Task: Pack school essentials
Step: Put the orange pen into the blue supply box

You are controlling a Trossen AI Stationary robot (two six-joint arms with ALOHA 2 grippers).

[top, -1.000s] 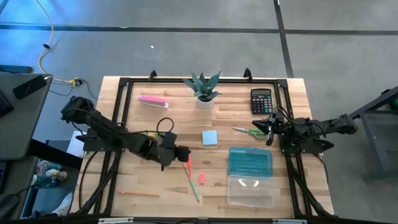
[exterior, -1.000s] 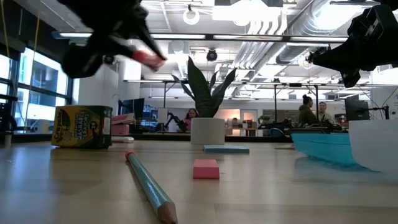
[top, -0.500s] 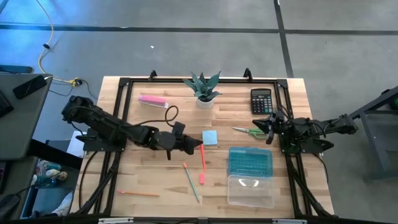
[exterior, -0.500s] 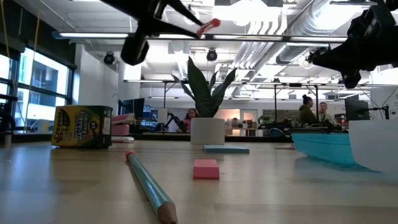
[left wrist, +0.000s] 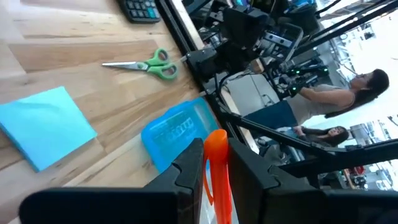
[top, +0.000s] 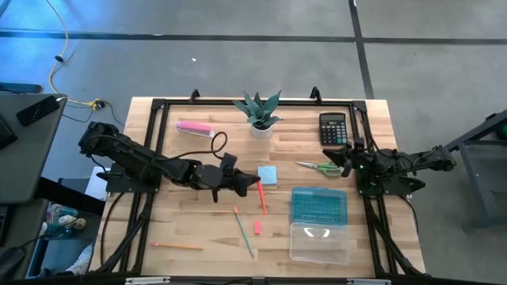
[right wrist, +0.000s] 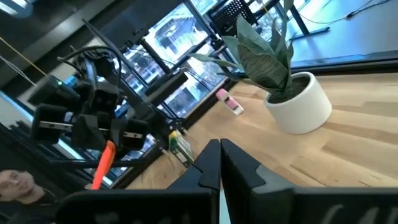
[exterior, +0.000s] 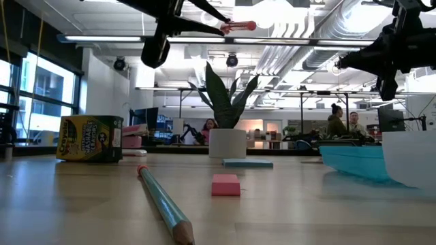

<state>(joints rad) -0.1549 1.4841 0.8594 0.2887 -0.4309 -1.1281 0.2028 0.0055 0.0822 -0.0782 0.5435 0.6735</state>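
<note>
My left gripper (top: 252, 182) is shut on an orange-red pen (top: 262, 198), high above the table's middle, next to the light blue notepad (top: 267, 175). It also shows at the top of the low view (exterior: 204, 15). My right gripper (top: 344, 162) is shut and empty, just right of the green-handled scissors (top: 321, 167), which lie flat. A thin greenish pencil (top: 243, 231), a tiny red piece (top: 257, 227) and a second orange pen (top: 178, 246) lie flat on the wood nearer the front edge. My left gripper pinches the pen between its two fingers (left wrist: 186, 177) near one end (left wrist: 215, 186). The fingers come about level from the table's left. The pen is lifted clear, and its free end (exterior: 246, 26) sticks out past the fingertips toward the front.
An open blue pencil case (top: 319, 204) with a clear lid (top: 318, 241) lies at the front right. A potted plant (top: 260, 115), a black calculator (top: 333, 127) and a pink bar (top: 194, 127) stand along the far side. People show in the room behind.
My left gripper has risen with the pen and gone toward the table's right, from beside the pencil to beside the notepad. The pen has lifted well clear of the table and now stands about level in the low view.
</note>
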